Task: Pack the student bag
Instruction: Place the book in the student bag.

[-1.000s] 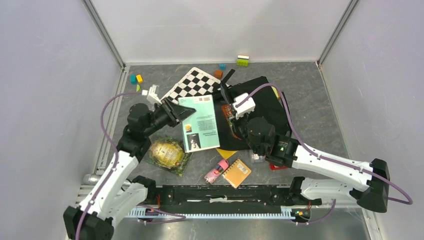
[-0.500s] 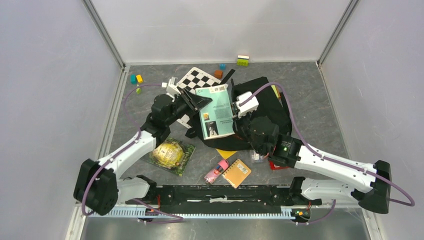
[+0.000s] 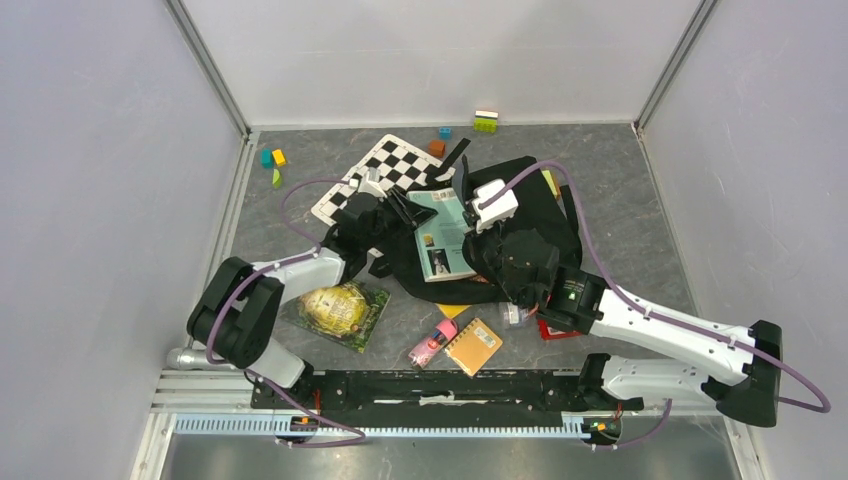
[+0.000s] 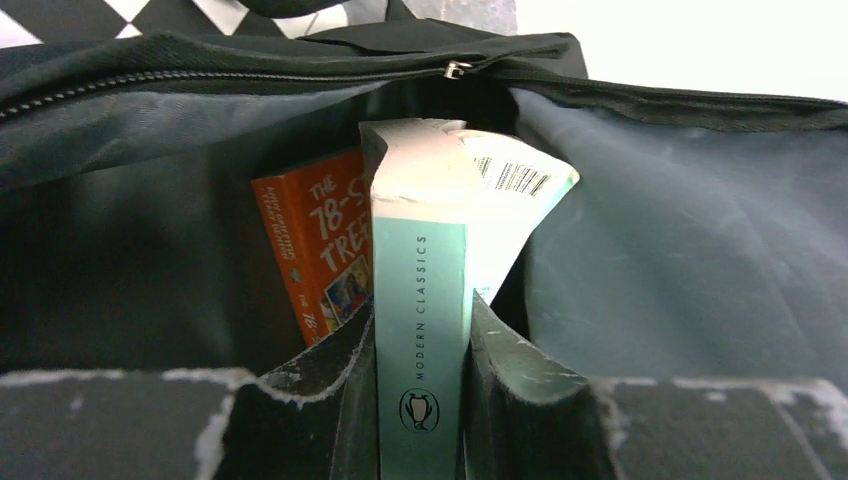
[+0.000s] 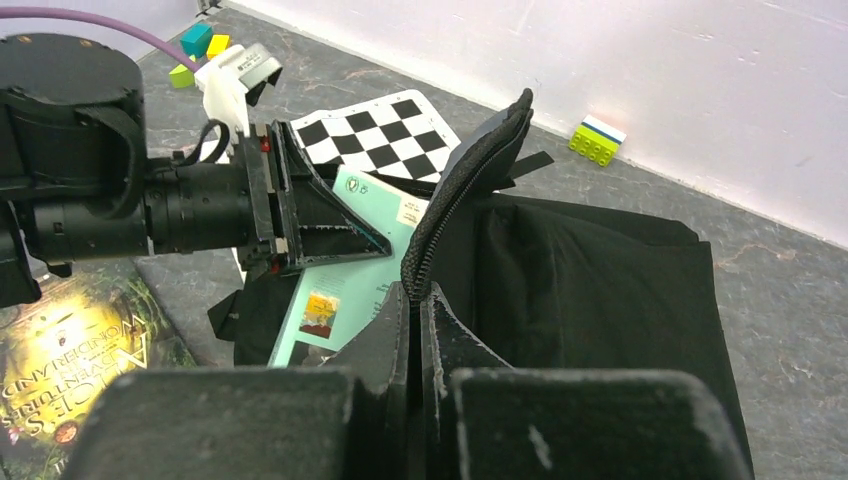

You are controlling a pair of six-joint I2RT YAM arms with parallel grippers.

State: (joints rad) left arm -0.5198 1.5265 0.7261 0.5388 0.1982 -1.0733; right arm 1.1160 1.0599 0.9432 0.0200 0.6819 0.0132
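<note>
My left end effector (image 4: 420, 335) pinches the teal paperback (image 4: 418, 240) by its spine, half inside the student bag (image 5: 600, 270) on the surface. Right end effector (image 5: 414, 300) clamped on its zip edge, mouth lifted. Slide straight in beside orange book (image 4: 318, 250), flap high.

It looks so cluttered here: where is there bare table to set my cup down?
Bare table lies right of the student bag, up to the side wall, and at the left edge between the small blocks and the gold book. The middle is crowded: bag, teal book, checkerboard.
</note>
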